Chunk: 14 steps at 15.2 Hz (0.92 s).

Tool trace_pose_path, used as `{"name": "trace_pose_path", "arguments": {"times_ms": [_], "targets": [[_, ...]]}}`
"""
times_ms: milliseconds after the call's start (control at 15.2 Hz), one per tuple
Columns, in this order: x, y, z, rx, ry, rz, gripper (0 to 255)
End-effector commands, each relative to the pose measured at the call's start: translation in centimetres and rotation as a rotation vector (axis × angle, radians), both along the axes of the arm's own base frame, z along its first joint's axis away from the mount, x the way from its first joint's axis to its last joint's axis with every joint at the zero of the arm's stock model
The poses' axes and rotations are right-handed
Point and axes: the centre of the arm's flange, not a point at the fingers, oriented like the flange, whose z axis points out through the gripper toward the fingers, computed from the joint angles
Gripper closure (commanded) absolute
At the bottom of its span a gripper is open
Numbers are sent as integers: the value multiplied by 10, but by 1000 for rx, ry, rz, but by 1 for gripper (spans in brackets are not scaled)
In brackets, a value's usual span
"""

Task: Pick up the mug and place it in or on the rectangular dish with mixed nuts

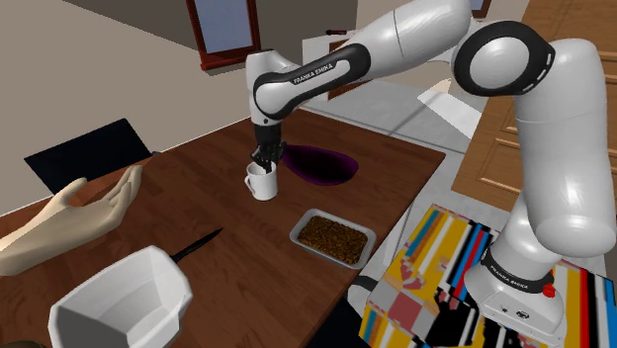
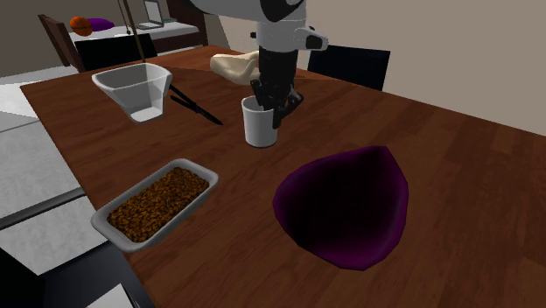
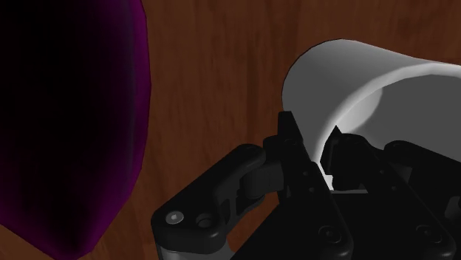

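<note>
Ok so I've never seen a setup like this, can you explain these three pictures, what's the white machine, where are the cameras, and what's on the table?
It's a white robot arm with a black two-finger pincer, drawn by a simulator. One picture looks over its shoulder, one from another side of the table, one from a camera on the wrist. On the wood lie a white mug, a dish of nuts, a dark purple patch, a white tub, a black knife-like tool and a beige model hand. The pincer grips the mug's wall, one finger inside, one outside.
</note>
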Motion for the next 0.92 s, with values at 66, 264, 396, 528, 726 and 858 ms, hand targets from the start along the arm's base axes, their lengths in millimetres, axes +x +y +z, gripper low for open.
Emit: {"name": "trace_pose_path", "arguments": {"times_ms": [66, 264, 396, 528, 726, 858], "targets": [[1, -1, 17, 0, 0, 0, 255], [1, -1, 33, 0, 0, 0, 255], [1, -1, 44, 0, 0, 0, 255], [1, -1, 54, 0, 0, 0, 255], [1, -1, 70, 0, 0, 0, 255], [1, -1, 81, 0, 0, 0, 255]]}}
